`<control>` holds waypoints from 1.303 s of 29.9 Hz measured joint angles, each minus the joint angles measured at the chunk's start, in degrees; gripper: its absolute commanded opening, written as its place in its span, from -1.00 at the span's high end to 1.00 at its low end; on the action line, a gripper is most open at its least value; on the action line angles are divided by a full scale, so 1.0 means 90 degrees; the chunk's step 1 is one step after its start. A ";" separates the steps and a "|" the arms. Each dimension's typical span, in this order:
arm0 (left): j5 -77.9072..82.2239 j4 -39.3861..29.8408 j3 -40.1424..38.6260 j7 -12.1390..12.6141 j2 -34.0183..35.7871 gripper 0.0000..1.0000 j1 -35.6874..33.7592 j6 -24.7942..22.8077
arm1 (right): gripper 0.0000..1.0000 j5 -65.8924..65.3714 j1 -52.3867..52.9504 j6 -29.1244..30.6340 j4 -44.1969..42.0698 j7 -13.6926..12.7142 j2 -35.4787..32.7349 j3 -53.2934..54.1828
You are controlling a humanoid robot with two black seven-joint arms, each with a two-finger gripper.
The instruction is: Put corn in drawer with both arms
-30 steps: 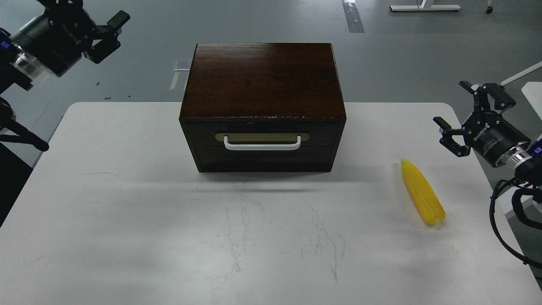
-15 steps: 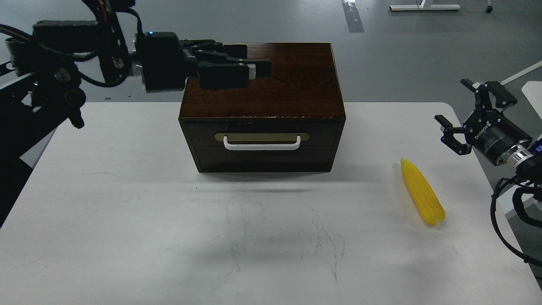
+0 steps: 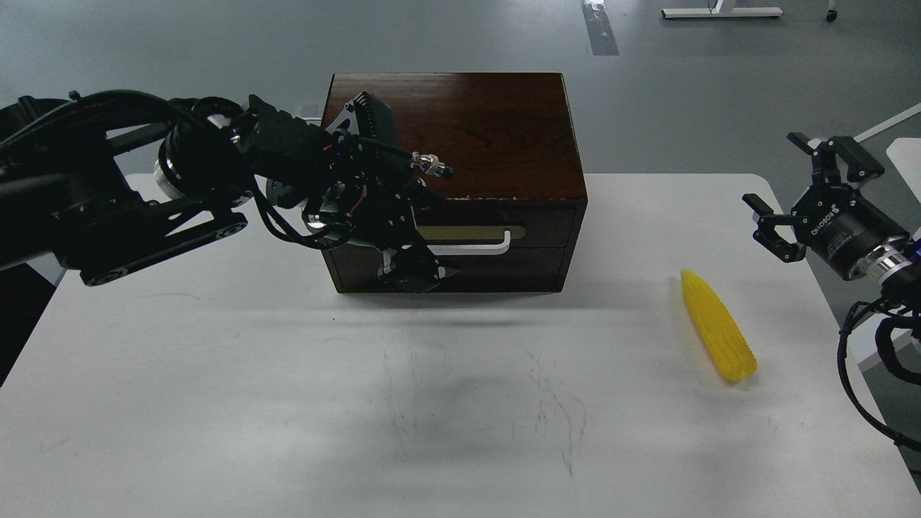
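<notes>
- Head view: the left arm (image 3: 129,208) has swung down from above the box; half a second ago its gripper lay flat over the box's top, and now it hangs in front of the left half of the drawer (image 3: 504,248)
- The left gripper (image 3: 414,270) points down at the drawer face, covering the left end of the white handle (image 3: 475,248); it is dark and seen against dark wood, so I cannot tell how far its fingers are parted or whether they have hold of the handle
- The drawer is flush with the front of the brown box (image 3: 468,129), closed as before; the box sits at the middle of the desk's far edge
- The corn (image 3: 718,325) has not moved: it lies flat near the desk's right edge, pointed tip toward the far edge, well apart from the box and from both grippers
- The right gripper (image 3: 799,194) has barely shifted; it hovers over the desk's far right corner with its fingers spread wide and nothing between them
- The white desk (image 3: 288,403) shows faint scuff marks near the middle of its near half
</notes>
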 measured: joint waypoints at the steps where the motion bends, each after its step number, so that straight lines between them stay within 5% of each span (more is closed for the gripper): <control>1: 0.0051 0.0019 0.0031 0.0000 -0.0035 -0.97 0.0000 0.0000 | -1.00 0.0000 -0.0003 0.0000 0.0000 0.0000 0.0000 0.0000; 39: 0.0311 0.0842 0.0950 0.0001 -0.0926 -0.97 -0.0145 0.0000 | -1.00 -0.0002 -0.0025 0.0000 -0.0032 0.0000 -0.0002 0.0067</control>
